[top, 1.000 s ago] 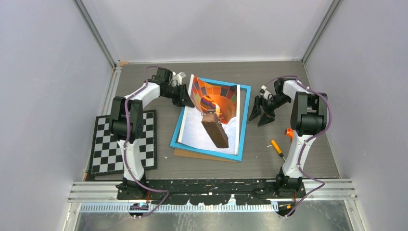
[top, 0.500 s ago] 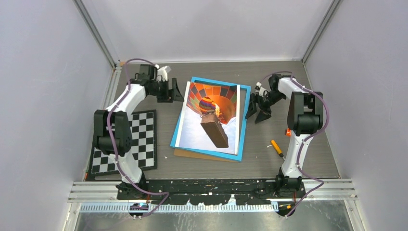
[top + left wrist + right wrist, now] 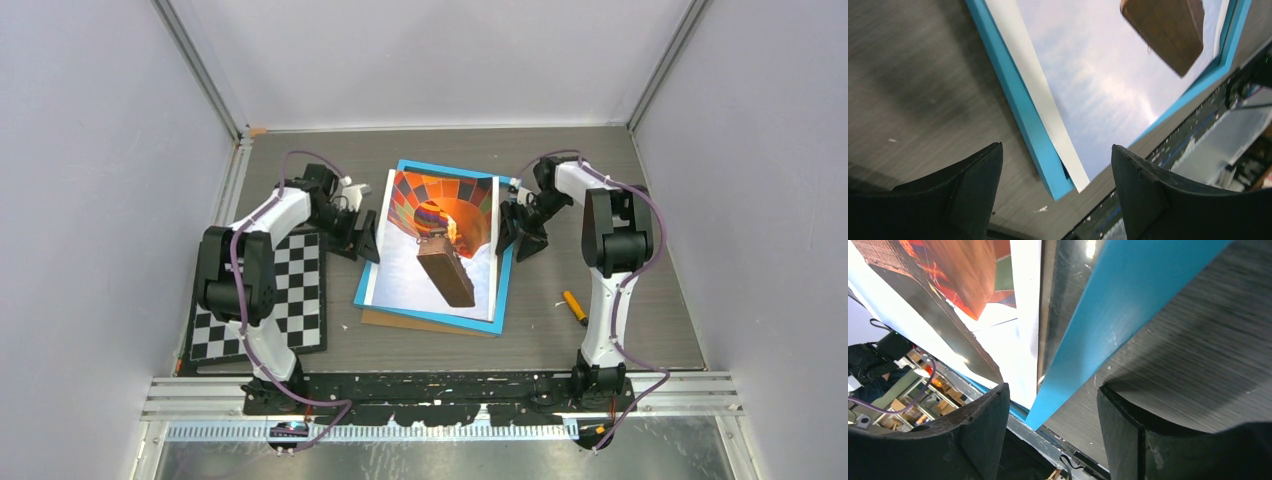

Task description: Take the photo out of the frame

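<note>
- The frame (image 3: 506, 270) lies flat at the middle of the desk (image 3: 450, 145), blue border up, its long sides running roughly from 12 to 6 o'clock.
- The photo (image 3: 440, 250) lies loose on top of the frame, balloon picture up. It is skewed toward 9 o'clock, so the blue border shows widest along the 3 o'clock side.
- In the left wrist view the photo's white margin (image 3: 1040, 107) runs beside the blue border (image 3: 1015, 105) and crosses it at the near corner.
- A brown backing board (image 3: 385, 318) shows from under the frame's 6 o'clock edge.
- The left gripper (image 3: 362, 240) sits at the frame's 9 o'clock edge. Its fingers (image 3: 968, 185) are spread wide and grip nothing.
- The right gripper (image 3: 514, 238) sits at the frame's 3 o'clock edge. Its fingers (image 3: 973, 435) are apart, with the blue edge (image 3: 1108, 325) showing between them untouched.
- A checkerboard (image 3: 255, 300) lies at 8 o'clock from the frame, under the left arm.
- An orange-handled screwdriver (image 3: 574, 306) lies at 4 o'clock from the frame, well apart from it.
</note>
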Controlling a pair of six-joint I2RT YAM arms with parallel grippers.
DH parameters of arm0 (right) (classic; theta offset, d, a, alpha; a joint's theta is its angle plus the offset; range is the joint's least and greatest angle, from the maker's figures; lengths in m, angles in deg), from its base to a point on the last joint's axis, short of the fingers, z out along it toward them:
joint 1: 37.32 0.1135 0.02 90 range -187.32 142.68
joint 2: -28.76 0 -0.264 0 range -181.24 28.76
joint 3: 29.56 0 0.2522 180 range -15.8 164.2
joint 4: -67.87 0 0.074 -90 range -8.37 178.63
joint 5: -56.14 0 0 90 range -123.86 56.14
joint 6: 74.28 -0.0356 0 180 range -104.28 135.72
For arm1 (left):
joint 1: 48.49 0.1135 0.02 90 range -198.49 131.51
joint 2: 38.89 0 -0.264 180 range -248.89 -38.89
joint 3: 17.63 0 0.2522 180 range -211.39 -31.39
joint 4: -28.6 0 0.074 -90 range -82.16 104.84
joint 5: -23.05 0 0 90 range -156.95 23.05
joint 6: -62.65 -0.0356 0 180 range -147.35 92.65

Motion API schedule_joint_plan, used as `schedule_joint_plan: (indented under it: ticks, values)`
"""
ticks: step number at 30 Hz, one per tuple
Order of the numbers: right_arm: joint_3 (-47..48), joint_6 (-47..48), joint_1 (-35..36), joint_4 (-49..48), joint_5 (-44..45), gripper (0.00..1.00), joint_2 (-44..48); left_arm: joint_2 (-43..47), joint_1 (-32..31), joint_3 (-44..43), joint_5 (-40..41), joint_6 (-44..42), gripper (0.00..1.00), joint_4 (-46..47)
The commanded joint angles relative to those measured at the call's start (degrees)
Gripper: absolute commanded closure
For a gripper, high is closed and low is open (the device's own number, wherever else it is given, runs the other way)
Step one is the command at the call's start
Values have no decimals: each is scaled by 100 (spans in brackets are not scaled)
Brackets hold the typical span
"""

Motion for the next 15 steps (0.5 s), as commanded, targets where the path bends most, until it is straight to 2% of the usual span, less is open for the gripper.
schedule_joint_plan:
  ticks: [1, 7, 15]
  values:
    - [308, 110, 50, 107, 102, 31, -74, 299, -219, 271, -573, -1120, 20, -812]
    - [427, 139, 226, 138, 61, 31, -149, 687, -485, 597, -895, -1821, 22, -1207]
    - [569, 219, 358, 184, 48, 31, -233, 873, -569, 465, -1086, -2307, 24, -1611]
